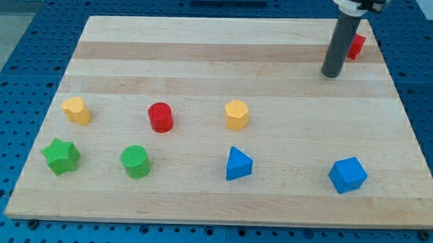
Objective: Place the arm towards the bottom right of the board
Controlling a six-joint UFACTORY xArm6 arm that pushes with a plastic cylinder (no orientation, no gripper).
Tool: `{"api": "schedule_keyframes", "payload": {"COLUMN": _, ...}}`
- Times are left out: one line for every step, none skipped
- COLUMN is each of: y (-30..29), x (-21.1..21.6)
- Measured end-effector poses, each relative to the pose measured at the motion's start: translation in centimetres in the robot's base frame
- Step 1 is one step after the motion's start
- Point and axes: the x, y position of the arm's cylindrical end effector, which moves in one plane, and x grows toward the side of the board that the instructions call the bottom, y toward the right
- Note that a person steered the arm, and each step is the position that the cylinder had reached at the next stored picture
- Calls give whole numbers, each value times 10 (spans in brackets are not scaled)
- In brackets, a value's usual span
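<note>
Looking far right, you find my tip (331,74) on the board (205,45), just left of a red block (357,46) half hidden behind the rod, shape unclear. No fingers exist here, so no opening to report. The blue cube (347,174) sits near right, well apart from the tip.

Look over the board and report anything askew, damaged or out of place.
Nothing looks damaged or spilled. The only outlier is the red block, alone at the view's top right and partly hidden behind my rod; my tip rests just left of and below it. The other blocks sit upright in two loose rows.
</note>
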Motion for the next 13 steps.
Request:
{"api": "schedule_keyframes", "payload": {"y": 6, "x": 0}}
{"api": "schedule_keyframes", "payload": {"y": 8, "x": -2}}
{"api": "schedule_keyframes", "payload": {"y": 10, "x": -8}}
{"api": "schedule_keyframes", "payload": {"y": 29, "x": -9}}
{"api": "schedule_keyframes", "payload": {"y": 35, "x": -14}}
{"api": "schedule_keyframes", "payload": {"y": 36, "x": -15}}
{"api": "schedule_keyframes", "payload": {"y": 26, "x": -41}}
{"api": "schedule_keyframes", "payload": {"y": 20, "x": -62}}
{"api": "schedule_keyframes", "payload": {"y": 20, "x": -74}}
{"api": "schedule_keyframes", "payload": {"y": 21, "x": -75}}
{"api": "schedule_keyframes", "payload": {"y": 22, "x": -75}}
{"api": "schedule_keyframes", "payload": {"y": 22, "x": -75}}
{"api": "schedule_keyframes", "payload": {"y": 24, "x": -75}}
